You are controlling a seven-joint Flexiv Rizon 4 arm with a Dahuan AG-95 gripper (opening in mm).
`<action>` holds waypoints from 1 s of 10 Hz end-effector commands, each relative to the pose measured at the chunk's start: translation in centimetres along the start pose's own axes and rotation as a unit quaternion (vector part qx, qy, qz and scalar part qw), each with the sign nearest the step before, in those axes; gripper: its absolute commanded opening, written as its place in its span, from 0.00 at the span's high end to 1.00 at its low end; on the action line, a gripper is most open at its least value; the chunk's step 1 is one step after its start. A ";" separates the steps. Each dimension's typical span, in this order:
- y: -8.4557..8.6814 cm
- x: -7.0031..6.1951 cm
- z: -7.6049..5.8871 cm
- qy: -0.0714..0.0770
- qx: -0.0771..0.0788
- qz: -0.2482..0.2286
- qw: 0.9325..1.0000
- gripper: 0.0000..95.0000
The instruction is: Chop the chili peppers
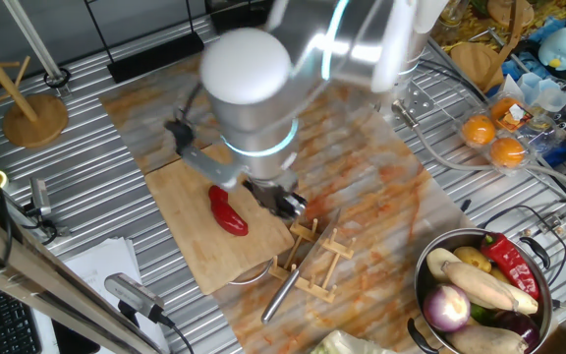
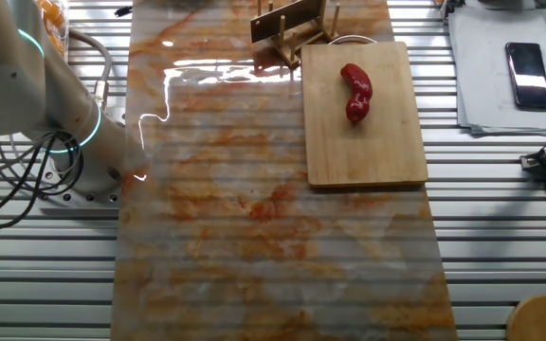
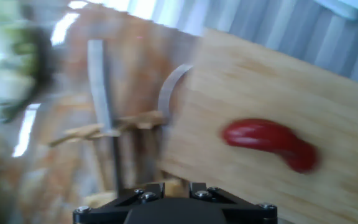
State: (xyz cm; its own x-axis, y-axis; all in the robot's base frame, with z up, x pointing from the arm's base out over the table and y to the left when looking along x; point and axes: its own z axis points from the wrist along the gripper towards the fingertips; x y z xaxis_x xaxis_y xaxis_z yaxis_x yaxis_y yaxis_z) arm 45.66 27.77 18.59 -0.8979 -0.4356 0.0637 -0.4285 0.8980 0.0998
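Note:
One glossy red chili pepper [image 1: 227, 211] lies whole on the bamboo cutting board [image 1: 190, 187]. The other fixed view shows the chili pepper [image 2: 356, 92] near the board's [image 2: 368, 142] rack end. My gripper [image 1: 285, 204] hangs well above the board's edge, just right of the pepper and apart from it. The hand view is blurred. In it the pepper [image 3: 269, 142] lies ahead and to the right of the gripper [image 3: 178, 186], whose two finger stubs show a small gap with nothing between them. A knife [image 1: 288, 285] rests on a wooden rack [image 1: 312, 261] beside the board.
A steel pot [image 1: 430, 334] with mixed vegetables stands at the front right. A wooden stand [image 1: 35, 118] is at the back left, and oranges in a plastic box [image 1: 494, 133] at the back right. A phone [image 2: 526, 74] lies on papers beyond the board.

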 end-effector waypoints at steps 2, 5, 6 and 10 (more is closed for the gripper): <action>2.0 -0.7 1.8 0.008 0.012 0.039 0.999 0.80; 1.8 -1.1 4.1 0.006 0.014 0.049 0.999 0.80; 2.0 -1.2 4.6 0.007 0.013 0.051 0.999 0.80; 4.0 -1.3 6.1 0.010 0.013 0.066 0.998 0.80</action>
State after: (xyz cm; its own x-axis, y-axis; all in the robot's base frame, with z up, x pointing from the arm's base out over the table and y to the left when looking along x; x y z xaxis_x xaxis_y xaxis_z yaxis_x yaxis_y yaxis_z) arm 44.30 32.50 12.49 -0.9436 -0.3160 0.0991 -0.3110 0.9483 0.0630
